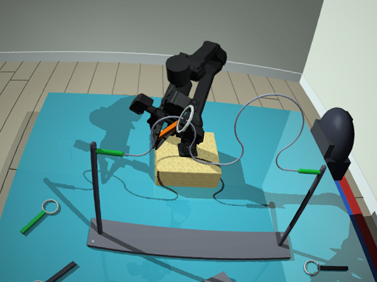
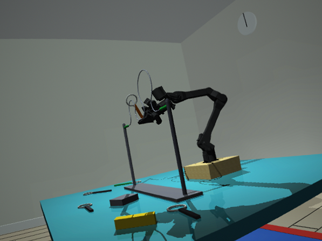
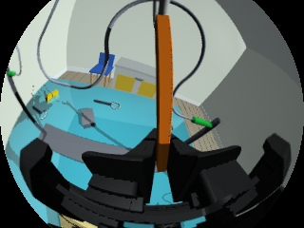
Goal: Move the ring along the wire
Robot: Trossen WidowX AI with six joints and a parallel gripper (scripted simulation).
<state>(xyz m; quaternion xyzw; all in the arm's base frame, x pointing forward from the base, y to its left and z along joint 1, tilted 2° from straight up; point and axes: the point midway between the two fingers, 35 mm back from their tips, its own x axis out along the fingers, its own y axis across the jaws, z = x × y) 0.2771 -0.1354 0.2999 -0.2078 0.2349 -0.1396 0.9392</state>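
The white ring (image 1: 192,113) (image 2: 126,100) is around the grey wire (image 1: 303,120) (image 2: 143,70) (image 3: 203,45), on the right side of the first hump's crest in the top view. Its clearance to the wire is too small to tell. The orange handle (image 1: 168,129) (image 2: 138,111) (image 3: 164,85) slopes down from the ring to my gripper (image 1: 157,140) (image 2: 141,120) (image 3: 159,131), which is shut on its lower end. The left green part (image 1: 109,152) (image 2: 125,126) (image 3: 201,122) and right green part (image 1: 309,171) (image 2: 162,107) (image 3: 11,73) sit beside their posts.
The left post (image 1: 96,190) (image 2: 129,156) and right post (image 1: 299,207) (image 2: 176,146) stand on a grey base plate (image 1: 189,243). A tall wire loop rises to the right in the top view. Loose rings with handles, a grey block (image 2: 123,200) and a yellow block (image 2: 135,220) lie on the table.
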